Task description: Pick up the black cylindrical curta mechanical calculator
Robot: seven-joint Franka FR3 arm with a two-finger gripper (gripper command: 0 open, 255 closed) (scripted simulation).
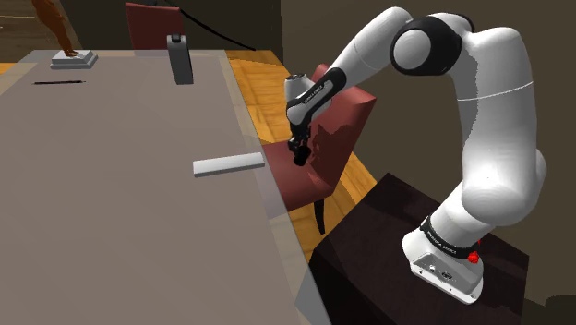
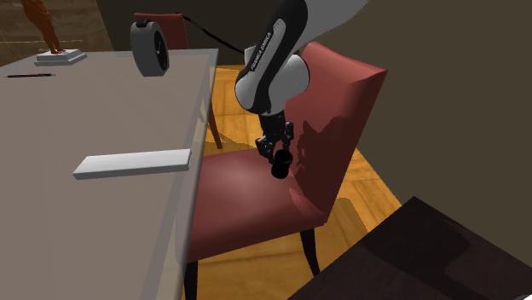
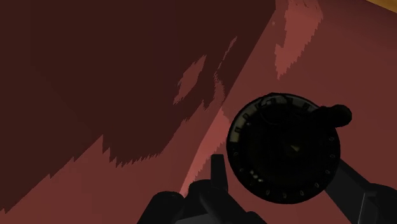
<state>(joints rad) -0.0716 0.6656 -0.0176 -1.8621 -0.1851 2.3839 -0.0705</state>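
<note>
My gripper (image 2: 277,158) clasps the black calculator (image 3: 284,147) between its 2 fingers, chair seat (image 2: 243,200) below; I should lift straight up, grip firm.

A long grey table (image 1: 111,231) carries a flat pale slab (image 1: 228,164) near its edge, a dark upright disc (image 1: 179,58) farther along, a thin dark stick (image 1: 58,82) and a brown figurine (image 1: 55,23) (on a grey base). A red chair (image 2: 247,200) stands beside the table on a wooden floor (image 2: 362,183).
</note>
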